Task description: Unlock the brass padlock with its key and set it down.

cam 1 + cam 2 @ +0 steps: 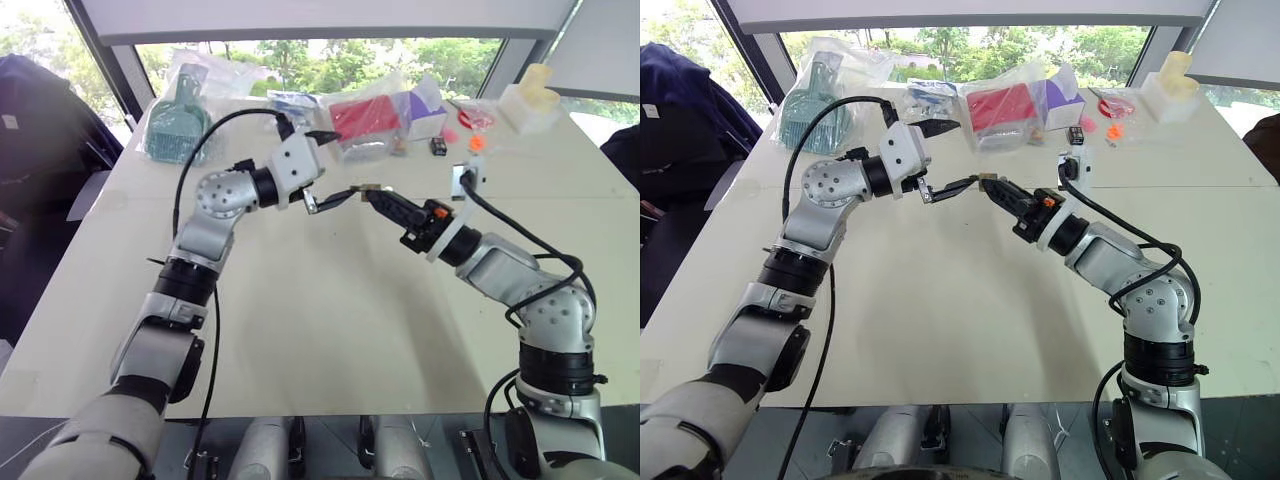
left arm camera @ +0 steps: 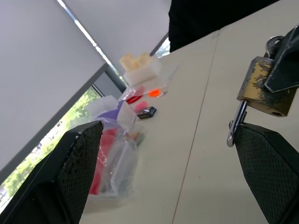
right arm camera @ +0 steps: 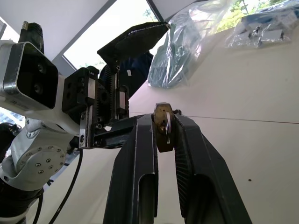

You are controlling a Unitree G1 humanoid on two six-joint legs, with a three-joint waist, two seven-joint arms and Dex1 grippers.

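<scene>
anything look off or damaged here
Nothing is spilled or broken. The brass padlock, pinched in the right claw above the table, has a scuffed, tarnished body, and a silver pin-like piece hangs from its underside. The left claw stands open beside it, empty.

Desk, pale: far edge carries bagged teal item, bagged red box beside it, cream plastic block at far-right corner.
</scene>
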